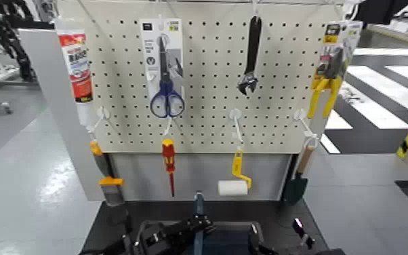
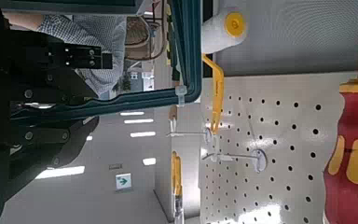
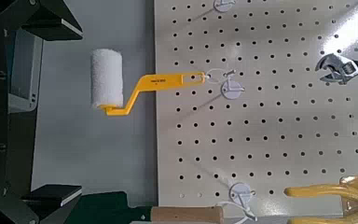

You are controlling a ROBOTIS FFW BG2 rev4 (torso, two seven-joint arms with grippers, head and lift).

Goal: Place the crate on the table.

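The dark navy crate [image 1: 223, 241] sits at the bottom edge of the head view, over the front of the black table [image 1: 274, 211], its thin upright bar [image 1: 198, 203] rising from its middle. My left gripper [image 1: 154, 239] is at the crate's upright handle. In the left wrist view its dark fingers [image 2: 51, 89] close on the crate's teal-blue handle. My right gripper [image 1: 261, 241] is at the crate's right side. In the right wrist view its fingers [image 3: 56, 21] stand wide apart, facing the grey back panel [image 3: 93, 140].
A white pegboard [image 1: 207, 81] stands behind the table with scissors [image 1: 165, 74], a wrench [image 1: 251, 57], pliers [image 1: 329, 74], a red screwdriver [image 1: 169, 163], a yellow paint roller [image 1: 234, 183] and a sealant tube [image 1: 78, 64]. Glossy grey floor lies on both sides.
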